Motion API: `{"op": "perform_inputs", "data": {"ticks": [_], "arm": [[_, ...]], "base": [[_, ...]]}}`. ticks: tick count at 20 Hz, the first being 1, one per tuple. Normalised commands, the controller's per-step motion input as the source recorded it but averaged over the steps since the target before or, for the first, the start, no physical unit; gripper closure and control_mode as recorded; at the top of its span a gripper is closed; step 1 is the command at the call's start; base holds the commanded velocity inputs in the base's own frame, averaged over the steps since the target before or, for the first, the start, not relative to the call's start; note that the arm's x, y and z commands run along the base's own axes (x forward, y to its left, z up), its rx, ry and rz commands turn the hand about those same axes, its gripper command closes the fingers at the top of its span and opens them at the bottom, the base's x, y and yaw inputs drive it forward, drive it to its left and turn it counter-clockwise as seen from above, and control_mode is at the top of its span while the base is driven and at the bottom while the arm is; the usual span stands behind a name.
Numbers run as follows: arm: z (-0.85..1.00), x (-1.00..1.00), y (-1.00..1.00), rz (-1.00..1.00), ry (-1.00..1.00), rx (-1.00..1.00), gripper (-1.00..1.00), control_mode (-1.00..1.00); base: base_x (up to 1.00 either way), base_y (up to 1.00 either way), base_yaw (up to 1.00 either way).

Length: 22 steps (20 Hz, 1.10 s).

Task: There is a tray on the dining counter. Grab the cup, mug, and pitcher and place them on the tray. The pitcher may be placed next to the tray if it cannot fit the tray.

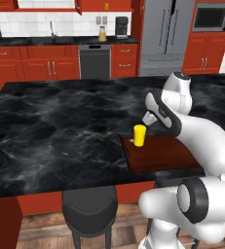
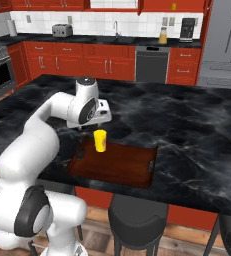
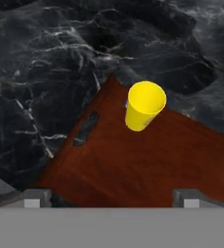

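Centrally in the left base view, the yellow cup [image 1: 140, 135] stands upright on the dark reddish-brown tray [image 1: 162, 155], near the tray's upper-left corner, and the tray lies on the black marbled worktop [image 1: 60, 131] toward the lower right of the frame. The pincer [image 1: 149, 118] hangs just above and slightly right of the cup, apart from it, at the end of the white arm [image 1: 201, 136] that rises from the lower right. Far off at the top of the frame, the pitcher [image 1: 102, 34] of orange juice stands on the back counter beside a dark coffee machine [image 1: 121, 26]. Next, in the right base view, the cup [image 2: 100, 140] stands on the tray [image 2: 122, 165] at its upper-left end, just below the pincer [image 2: 103, 120]; the pitcher [image 2: 163, 36] shows at the top, right of centre. A dark stool [image 2: 139, 220] stands under the worktop [image 2: 187, 125] edge. Lastly, in the hand view, the cup [image 3: 144, 105] stands upright at the tray's [image 3: 133, 164] upper corner, a handle cut-out to its lower left. The pincer's [image 3: 111, 197] fingertips [image 3: 32, 198] stand spread wide at the bottom, holding nothing.
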Motion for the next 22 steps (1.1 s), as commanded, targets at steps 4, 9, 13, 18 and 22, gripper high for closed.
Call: {"op": "perform_inputs", "data": {"ticks": [4,9,13,18,22], "arm": [[0.95,-0.23,0.11,0.0,0.02,0.0,-1.0,-1.0],[0.66,-0.33,0.03,0.0,0.17,0.0,-1.0,-1.0],[0.57,-0.24,0.0,0.0,0.3,0.0,-1.0,-1.0],[0.22,-0.22,0.0,0.0,0.16,0.0,-1.0,1.0],[0.0,0.0,0.0,0.0,0.0,0.0,-1.0,1.0]], "base": [[0.0,0.0,0.0],[0.0,0.0,0.0],[0.0,0.0,0.0],[-0.05,0.0,0.0],[-0.82,0.24,-0.03]]}}
